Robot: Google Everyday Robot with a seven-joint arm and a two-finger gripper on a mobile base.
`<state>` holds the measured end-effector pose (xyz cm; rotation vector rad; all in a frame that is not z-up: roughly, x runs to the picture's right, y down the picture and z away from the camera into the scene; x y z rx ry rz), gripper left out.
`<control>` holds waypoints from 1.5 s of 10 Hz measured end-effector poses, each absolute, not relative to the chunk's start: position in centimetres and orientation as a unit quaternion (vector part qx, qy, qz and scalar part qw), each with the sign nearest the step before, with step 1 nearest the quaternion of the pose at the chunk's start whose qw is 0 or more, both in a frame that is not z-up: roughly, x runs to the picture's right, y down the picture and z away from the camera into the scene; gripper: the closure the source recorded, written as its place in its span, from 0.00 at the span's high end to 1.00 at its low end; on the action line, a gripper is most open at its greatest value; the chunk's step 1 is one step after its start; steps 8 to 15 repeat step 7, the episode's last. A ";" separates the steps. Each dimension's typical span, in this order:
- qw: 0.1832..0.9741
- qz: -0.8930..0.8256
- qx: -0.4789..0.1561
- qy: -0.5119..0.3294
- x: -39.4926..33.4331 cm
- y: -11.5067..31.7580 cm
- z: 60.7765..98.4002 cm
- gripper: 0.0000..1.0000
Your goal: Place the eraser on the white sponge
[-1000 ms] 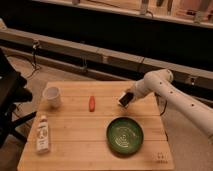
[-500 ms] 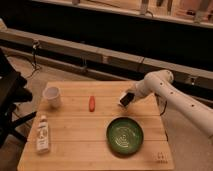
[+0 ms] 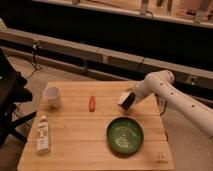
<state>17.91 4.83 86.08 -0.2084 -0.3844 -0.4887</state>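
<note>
Wooden table [image 3: 75,150]: gripper [image 3: 127,100] low at its right rear, over white sponge [image 3: 123,98]; claw state cannot be told. Eraser not discernible, possibly held. Advice: lower squarely, release centred.

A pale wooden slatted counter [image 3: 75,150] stands on a grey floor [image 3: 30,75]. Behind it runs a long dark railing [image 3: 75,47], with the gripper [image 3: 126,100] over the counter's right part.
</note>
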 end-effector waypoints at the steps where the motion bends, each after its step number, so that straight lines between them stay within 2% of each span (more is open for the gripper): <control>1: 0.947 -0.239 -0.103 -0.188 18.0 4.9 86.1 0.73; 5: 0.947 -0.237 -0.106 -0.189 18.0 5.0 86.1 0.80; 15: 0.947 -0.237 -0.106 -0.189 17.9 5.0 86.2 0.80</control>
